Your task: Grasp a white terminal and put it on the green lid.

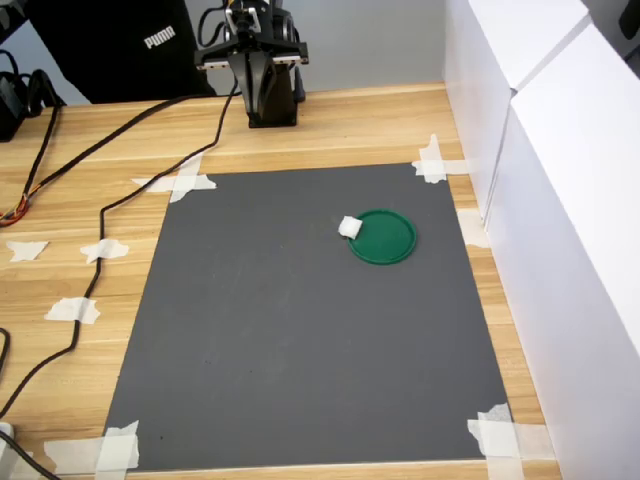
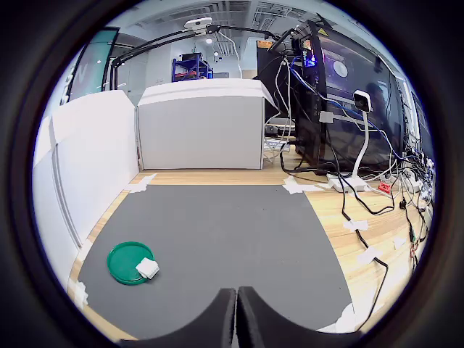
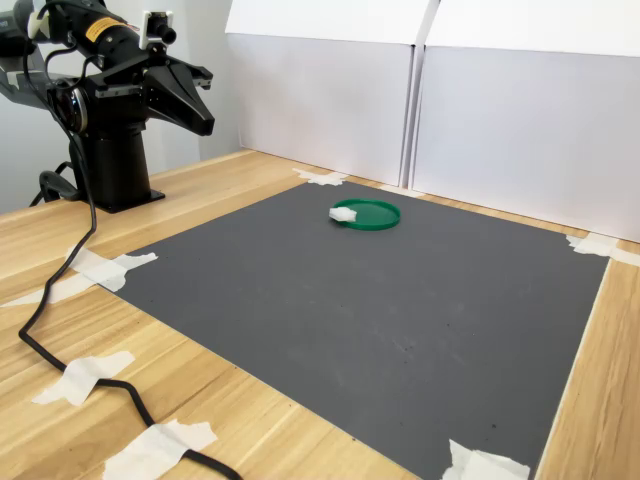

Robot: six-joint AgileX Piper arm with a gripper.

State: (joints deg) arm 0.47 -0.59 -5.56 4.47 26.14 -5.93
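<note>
wrist view: white terminal (image 2: 147, 268) on green lid (image 2: 125, 262), apart from gripper (image 2: 236, 317)

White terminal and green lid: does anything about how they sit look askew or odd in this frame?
Slightly. The white terminal sits on the green lid's rim rather than in its middle, overhanging the edge toward the first exterior view's left. The gripper is shut and far off, near the arm's base. Nothing looks spilled or damaged.

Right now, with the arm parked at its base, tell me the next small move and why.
Probably none beyond staying parked: the white terminal already rests on the green lid's rim, partly overhanging the grey mat. The gripper is far back, fingers together and empty. At most, nudge the terminal toward the lid's centre.
</note>
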